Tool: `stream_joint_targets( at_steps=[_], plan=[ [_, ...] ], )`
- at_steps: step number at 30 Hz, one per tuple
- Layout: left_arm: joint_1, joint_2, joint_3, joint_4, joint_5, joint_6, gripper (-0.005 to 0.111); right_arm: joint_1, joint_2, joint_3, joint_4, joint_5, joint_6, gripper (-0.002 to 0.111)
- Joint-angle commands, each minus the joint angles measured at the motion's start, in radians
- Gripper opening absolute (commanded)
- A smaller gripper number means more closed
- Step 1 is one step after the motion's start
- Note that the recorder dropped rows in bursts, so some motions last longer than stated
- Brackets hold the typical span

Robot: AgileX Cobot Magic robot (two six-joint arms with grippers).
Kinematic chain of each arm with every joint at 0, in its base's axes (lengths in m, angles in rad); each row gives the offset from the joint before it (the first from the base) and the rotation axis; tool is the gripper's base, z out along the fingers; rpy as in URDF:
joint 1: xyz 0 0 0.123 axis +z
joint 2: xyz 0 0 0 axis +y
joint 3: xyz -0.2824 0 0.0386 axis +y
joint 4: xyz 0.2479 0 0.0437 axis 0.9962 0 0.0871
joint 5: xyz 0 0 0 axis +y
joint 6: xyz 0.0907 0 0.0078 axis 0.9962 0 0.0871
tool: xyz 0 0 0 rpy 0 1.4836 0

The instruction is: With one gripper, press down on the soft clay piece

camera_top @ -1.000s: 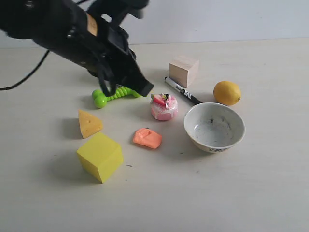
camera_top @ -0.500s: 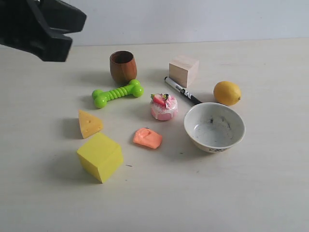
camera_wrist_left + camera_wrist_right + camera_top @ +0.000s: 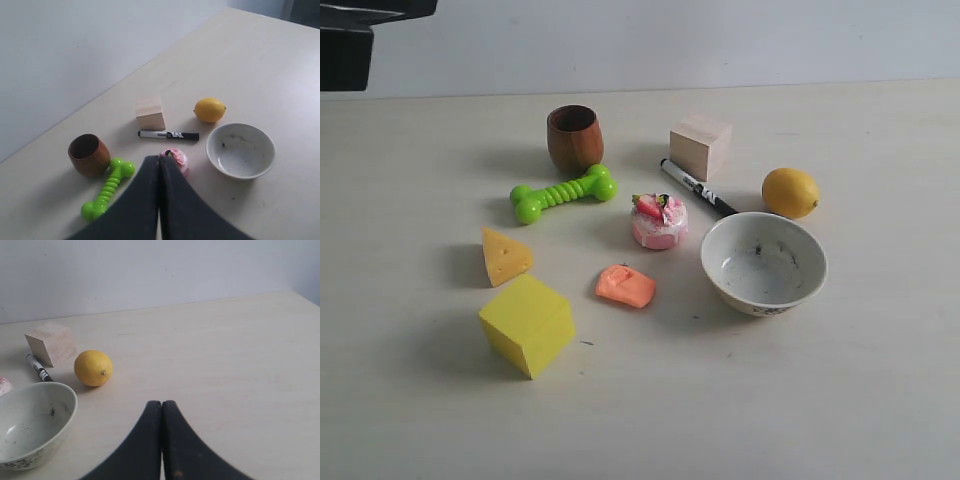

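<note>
The soft clay piece (image 3: 626, 286) is a flat orange-salmon lump lying on the table between the yellow cube (image 3: 527, 324) and the white bowl (image 3: 763, 263). No gripper touches it. My left gripper (image 3: 159, 161) is shut with nothing in it, held high over the table; its fingers hide the clay in the left wrist view. Only a dark bit of the left arm (image 3: 360, 40) shows at the exterior view's top left corner. My right gripper (image 3: 161, 404) is shut and empty over bare table, out of the exterior view.
Around the clay stand a pink strawberry cake (image 3: 659, 221), a yellow cheese wedge (image 3: 504, 256), a green toy bone (image 3: 563, 193), a wooden cup (image 3: 573, 138), a wooden block (image 3: 700, 145), a black marker (image 3: 698, 187) and a lemon (image 3: 790, 192).
The left arm has pulled back up and to the left, from over the cup and bone to the top left corner. The objects have not moved.
</note>
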Motion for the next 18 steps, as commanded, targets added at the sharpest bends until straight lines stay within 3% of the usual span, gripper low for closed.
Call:
stream_joint_targets(
  at_steps=[1, 7, 18],
  plan=[
    [0.013, -0.062, 0.02, 0.046, -0.008, 0.002, 0.0, -0.004, -0.006, 0.005, 0.0, -0.007, 0.001, 0.0],
    [0.183, -0.228, 0.11, 0.037, -0.026, -0.086, 0.0, -0.004, -0.006, 0.005, 0.0, -0.007, 0.001, 0.0],
    [0.646, -0.672, 0.464, 0.037, -0.185, -0.149, 0.0, -0.004, -0.006, 0.005, 0.0, -0.007, 0.001, 0.0]
  ],
)
